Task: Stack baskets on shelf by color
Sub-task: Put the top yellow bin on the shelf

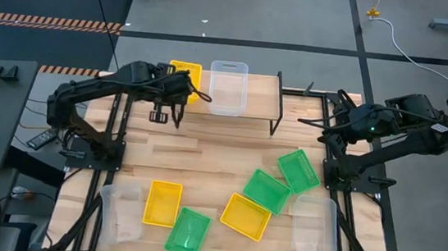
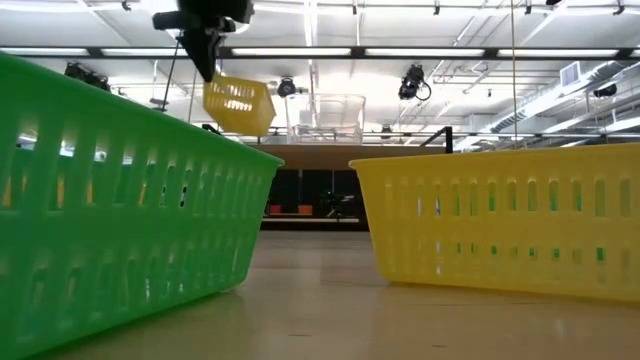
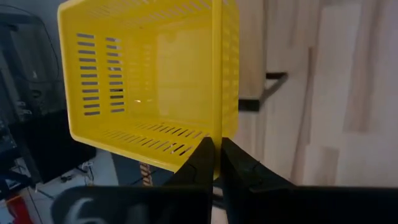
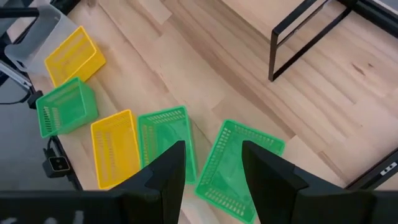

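Yellow basket (image 1: 186, 74) sits upper left of centre in the high view, at the shelf's (image 1: 262, 93) left end, pinched by one wall in the closed left gripper (image 3: 215, 163) and tilted in the low view. Clear basket (image 1: 228, 86) is just beside it on the shelf. Risks: thin-wall grip could slip or swing the basket, so it lands crooked, hangs off the end or bumps the clear basket. Right gripper (image 4: 210, 163) waits with fingers apart, above the green baskets (image 4: 239, 165).
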Controlling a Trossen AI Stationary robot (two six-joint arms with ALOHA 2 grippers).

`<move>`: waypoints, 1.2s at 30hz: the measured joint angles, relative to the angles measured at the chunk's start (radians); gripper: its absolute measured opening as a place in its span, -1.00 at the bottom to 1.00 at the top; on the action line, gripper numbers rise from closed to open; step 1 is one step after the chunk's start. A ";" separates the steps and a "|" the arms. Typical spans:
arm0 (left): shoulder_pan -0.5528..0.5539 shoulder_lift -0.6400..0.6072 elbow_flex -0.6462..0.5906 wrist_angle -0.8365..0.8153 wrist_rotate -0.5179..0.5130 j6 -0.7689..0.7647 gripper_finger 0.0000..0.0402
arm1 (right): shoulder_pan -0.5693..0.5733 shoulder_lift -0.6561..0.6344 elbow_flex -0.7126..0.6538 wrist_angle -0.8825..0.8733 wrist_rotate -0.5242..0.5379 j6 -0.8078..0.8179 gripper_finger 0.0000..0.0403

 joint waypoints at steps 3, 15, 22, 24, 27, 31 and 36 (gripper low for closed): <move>0.020 -0.001 0.000 0.062 0.001 0.032 -0.93 | 0.000 0.000 0.000 0.000 0.000 0.000 -0.19; 0.116 -0.001 0.000 0.105 0.104 0.142 -0.93 | 0.000 0.000 0.000 0.001 0.000 0.027 -0.19; 0.152 0.002 0.000 0.149 0.181 0.144 -0.93 | 0.000 0.000 0.000 0.001 0.000 0.027 -0.19; 0.154 0.013 0.001 0.148 0.179 0.144 -0.93 | 0.000 0.000 0.000 0.001 0.000 0.027 -0.19; 0.162 0.021 0.000 0.141 0.183 0.148 -0.93 | 0.000 0.000 0.000 0.002 0.000 0.027 -0.19; 0.162 0.041 0.001 0.140 0.201 0.147 -0.93 | 0.000 0.000 0.000 0.006 -0.001 0.029 -0.19; 0.162 0.056 0.001 0.129 0.219 0.147 -0.85 | 0.000 0.000 0.000 0.005 -0.001 0.042 -0.19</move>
